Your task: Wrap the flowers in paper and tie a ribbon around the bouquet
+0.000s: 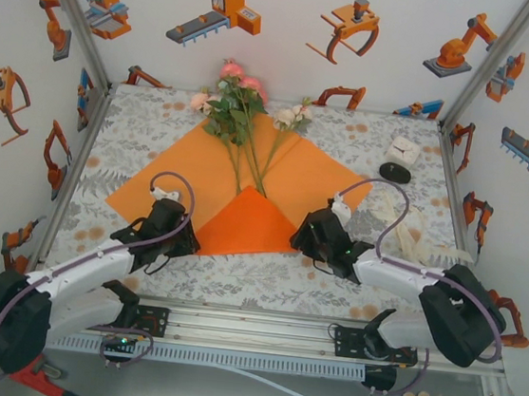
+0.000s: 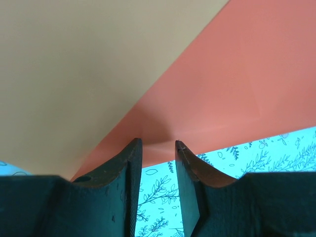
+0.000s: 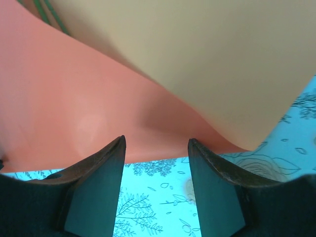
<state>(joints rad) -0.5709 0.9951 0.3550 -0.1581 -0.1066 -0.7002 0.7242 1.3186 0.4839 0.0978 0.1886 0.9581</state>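
Paper (image 1: pixel 151 190) lies spread like a diamond on the cloth (image 1: pixel 264 284), and its near corner is folded up into a darker flap (image 1: pixel 242 226) that covers the lower stems. The flowers (image 1: pixel 241 109) rest along the middle of the sheet, blooms at the far corner and spilling just past its edge.

My left gripper (image 1: pixel 176 236) sits low at the flap's left edge. From its wrist I see the left gripper (image 2: pixel 157 144) with its fingers (image 2: pixel 132 158) a narrow gap apart and nothing gripped between them. Cloth shows in the gap, and the flap's edge (image 2: pixel 237 89) reaches in between the tips.

My right gripper (image 1: pixel 300 236) is at the flap's right edge. On its wrist camera the right gripper (image 3: pixel 155 140) stands wider, fingers (image 3: pixel 106 163) spread and empty. The paper (image 3: pixel 74 98) is close ahead of them, and a bit of green stem (image 3: pixel 44 10) peeks out at the top left.

The ribbon (image 1: pixel 411 236) lies in a loose heap on the cloth to the right, close to the paper. Behind it are a white box (image 1: pixel 404 149) and a black disc (image 1: pixel 395 172).
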